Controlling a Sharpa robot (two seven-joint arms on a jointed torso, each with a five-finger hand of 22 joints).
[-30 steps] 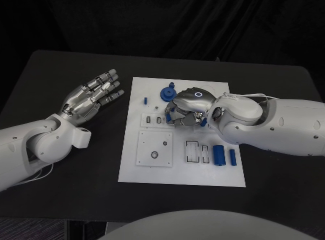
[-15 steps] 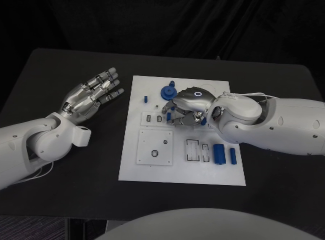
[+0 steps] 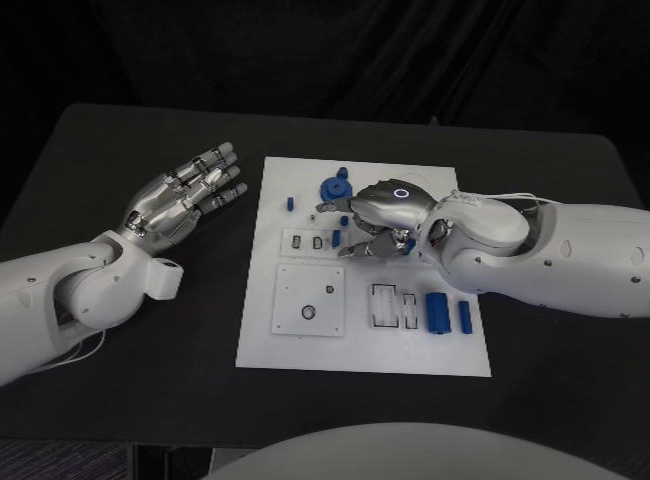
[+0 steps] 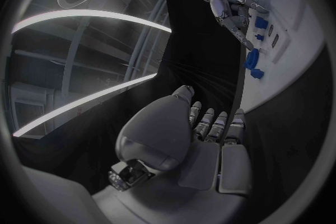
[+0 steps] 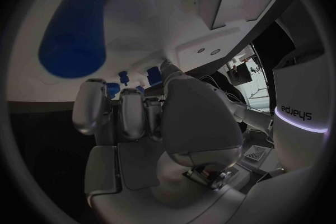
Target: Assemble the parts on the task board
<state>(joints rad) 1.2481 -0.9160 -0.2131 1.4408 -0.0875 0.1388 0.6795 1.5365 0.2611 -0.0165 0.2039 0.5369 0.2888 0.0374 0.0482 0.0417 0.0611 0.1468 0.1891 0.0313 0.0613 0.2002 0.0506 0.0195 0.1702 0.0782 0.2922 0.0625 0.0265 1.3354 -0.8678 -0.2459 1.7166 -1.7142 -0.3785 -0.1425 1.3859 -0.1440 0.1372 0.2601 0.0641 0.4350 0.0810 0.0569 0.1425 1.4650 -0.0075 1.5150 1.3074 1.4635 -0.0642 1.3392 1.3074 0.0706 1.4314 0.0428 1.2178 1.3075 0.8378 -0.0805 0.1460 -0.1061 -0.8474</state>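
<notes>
The white task board (image 3: pixel 357 340) lies in the middle of the black table. My right hand (image 3: pixel 376 215) hovers over its upper middle, fingers curled down toward the board. Small blue parts (image 5: pixel 123 76) sit right at its fingertips; whether one is pinched is unclear. A round blue gear-like part (image 3: pixel 334 187) stands just beside the hand, and a small blue peg (image 3: pixel 289 203) lies further left. A blue cylinder (image 3: pixel 438 310) and a blue bar (image 3: pixel 465 315) lie at the board's lower right. My left hand (image 3: pixel 181 195) is spread flat and holds nothing, off the board's left edge.
A raised white square plate (image 3: pixel 311 297) with a small hole sits on the board's lower left, with slotted recesses (image 3: pixel 394 303) beside it. Bare black table (image 3: pixel 138 380) surrounds the board on all sides.
My right hand has shifted slightly right and away from the board's small slots, uncovering a small blue piece there. The left hand has not moved.
</notes>
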